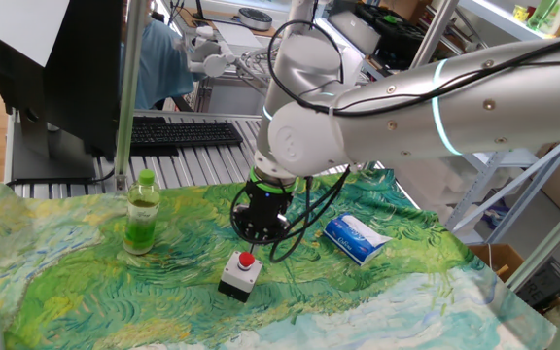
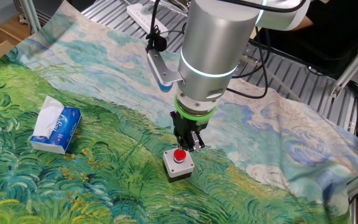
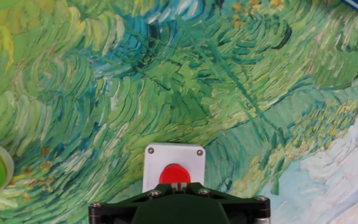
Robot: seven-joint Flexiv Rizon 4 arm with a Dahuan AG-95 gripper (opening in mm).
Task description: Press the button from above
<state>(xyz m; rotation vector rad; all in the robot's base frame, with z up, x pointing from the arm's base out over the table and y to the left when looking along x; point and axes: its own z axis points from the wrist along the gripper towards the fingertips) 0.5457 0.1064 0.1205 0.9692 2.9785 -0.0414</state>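
claw point(image 2: 193, 142) hangs just above the button point(image 2: 179, 155), not clearly touching; press looks not done yet, final push down left. claw fingers are closed. button sits mid desk point(image 2: 104, 186) on swirly painted cloth: round glossy red cap, boxy white housing. tissue pack point(image 2: 56, 126) and green bottle point(image 1: 142, 212) well apart.

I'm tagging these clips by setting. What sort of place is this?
Probably a robotics lab or workshop. The arm works at a table under a painted-pattern cloth, with a keyboard on a bench behind, metal frame posts and loose cables around.
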